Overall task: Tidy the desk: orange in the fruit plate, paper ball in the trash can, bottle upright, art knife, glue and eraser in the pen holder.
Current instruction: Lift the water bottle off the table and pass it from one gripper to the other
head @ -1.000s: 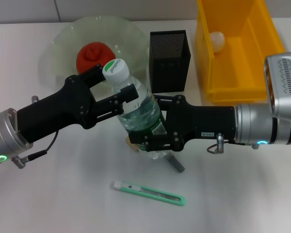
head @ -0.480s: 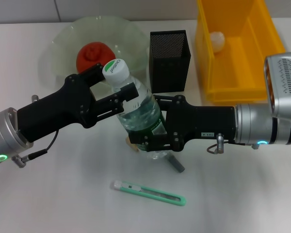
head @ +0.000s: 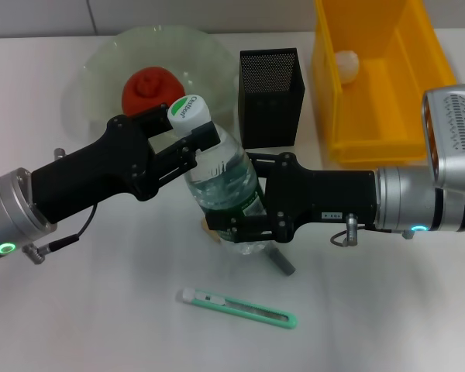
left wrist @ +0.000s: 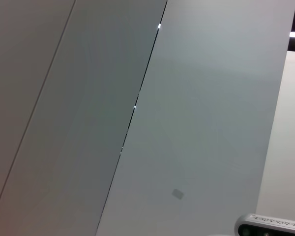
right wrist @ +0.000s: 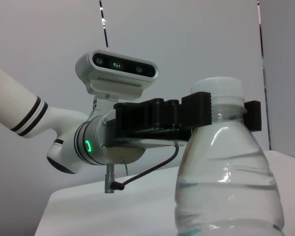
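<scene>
A clear water bottle point(head: 221, 186) with a white cap is held above the middle of the desk. My left gripper point(head: 184, 133) is closing on its neck just under the cap, which also shows in the right wrist view, where the bottle point(right wrist: 226, 172) fills the foreground. My right gripper point(head: 232, 198) is shut on its lower body. The orange point(head: 149, 89) lies in the glass fruit plate point(head: 101, 62). A paper ball point(head: 349, 63) rests in the yellow trash can point(head: 434, 77). The green art knife point(head: 238, 308) lies in front. A grey stick point(head: 283, 262) and a tan piece point(head: 209, 231) peek out from under the bottle.
The black mesh pen holder point(head: 271, 97) stands just behind the bottle, between plate and bin. The left wrist view shows only a wall and part of my right arm's camera.
The bottle has tipped a little more upright. My left gripper's fingers have drawn in around its neck. The right arm has held still.
</scene>
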`<state>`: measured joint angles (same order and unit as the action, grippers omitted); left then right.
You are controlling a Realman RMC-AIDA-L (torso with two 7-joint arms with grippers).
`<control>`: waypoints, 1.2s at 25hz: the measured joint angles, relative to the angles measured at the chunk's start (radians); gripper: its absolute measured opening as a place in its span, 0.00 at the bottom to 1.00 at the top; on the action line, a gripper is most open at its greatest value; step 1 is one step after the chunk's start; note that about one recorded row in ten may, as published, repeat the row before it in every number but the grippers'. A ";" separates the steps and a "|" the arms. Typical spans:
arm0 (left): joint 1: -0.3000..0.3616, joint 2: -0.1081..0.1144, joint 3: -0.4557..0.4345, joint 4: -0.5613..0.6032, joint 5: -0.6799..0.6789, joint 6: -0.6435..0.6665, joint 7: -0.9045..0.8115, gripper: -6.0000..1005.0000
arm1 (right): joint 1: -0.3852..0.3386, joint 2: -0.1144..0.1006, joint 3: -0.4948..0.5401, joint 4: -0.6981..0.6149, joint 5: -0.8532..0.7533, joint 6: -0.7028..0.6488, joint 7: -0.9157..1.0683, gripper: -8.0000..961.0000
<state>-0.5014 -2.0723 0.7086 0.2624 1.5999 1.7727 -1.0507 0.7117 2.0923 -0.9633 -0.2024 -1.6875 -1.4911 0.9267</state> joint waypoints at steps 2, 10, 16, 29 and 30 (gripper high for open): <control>0.000 0.000 0.000 0.000 0.000 0.000 0.000 0.48 | 0.000 0.000 0.000 0.000 0.000 0.000 0.000 0.78; -0.003 0.000 0.000 0.000 0.000 0.002 0.000 0.45 | 0.000 0.000 0.001 0.000 0.000 0.000 -0.009 0.78; -0.004 0.000 0.000 0.000 0.000 0.004 0.000 0.45 | 0.001 0.000 0.002 0.000 0.000 0.006 -0.009 0.78; -0.008 0.002 0.000 0.000 -0.001 0.005 0.000 0.45 | 0.002 0.000 0.005 -0.004 0.000 0.008 -0.025 0.86; -0.008 0.002 0.000 0.000 -0.001 0.005 0.000 0.45 | 0.002 0.000 0.005 -0.004 0.000 0.008 -0.025 0.86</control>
<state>-0.5096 -2.0708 0.7086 0.2624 1.5987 1.7778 -1.0507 0.7133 2.0924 -0.9580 -0.2060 -1.6872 -1.4835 0.9018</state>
